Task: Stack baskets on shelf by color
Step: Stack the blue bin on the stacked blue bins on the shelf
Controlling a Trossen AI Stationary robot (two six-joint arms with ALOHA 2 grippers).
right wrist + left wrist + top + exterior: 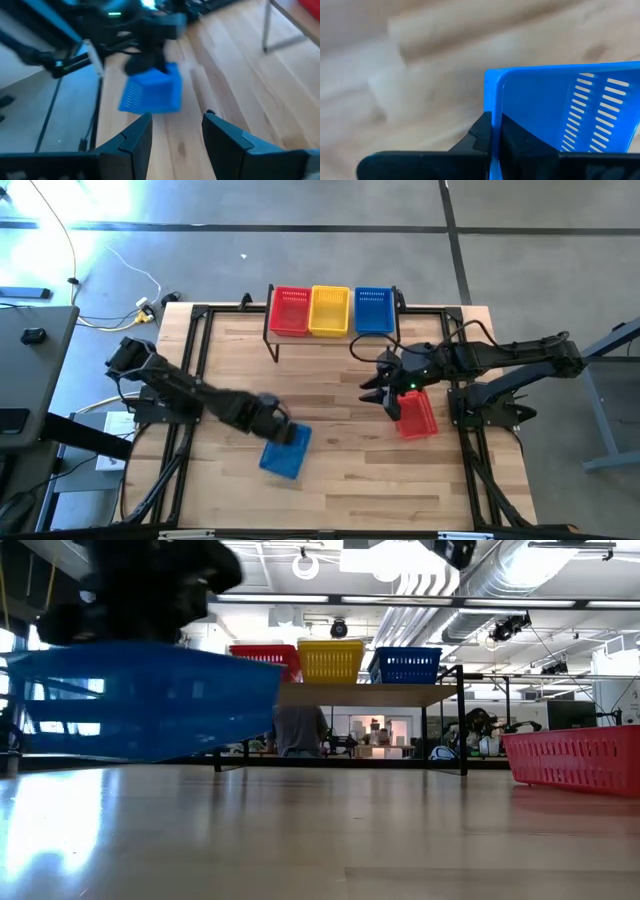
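Blue basket [286, 451] at 7 o'clock above the worktop [340, 480], its wall clamped in the left hand [281, 429]. Shelf [330, 332] at 12 carries red [291, 311], yellow [330, 311] and blue [374, 310] baskets. Right hand [381, 392] at 3, fingers parted, holds nothing; red basket [417, 414] just beside it.

- High view looked straight down, far enough to take in the whole table [340, 470] and both arms.
- Low view sat at tabletop height, facing level across to the shelf [370, 695] and room.
- Left wrist view was pressed close on a blue basket [570, 110].
- Right wrist view faced across the table; it shared that basket [152, 90] with the others.
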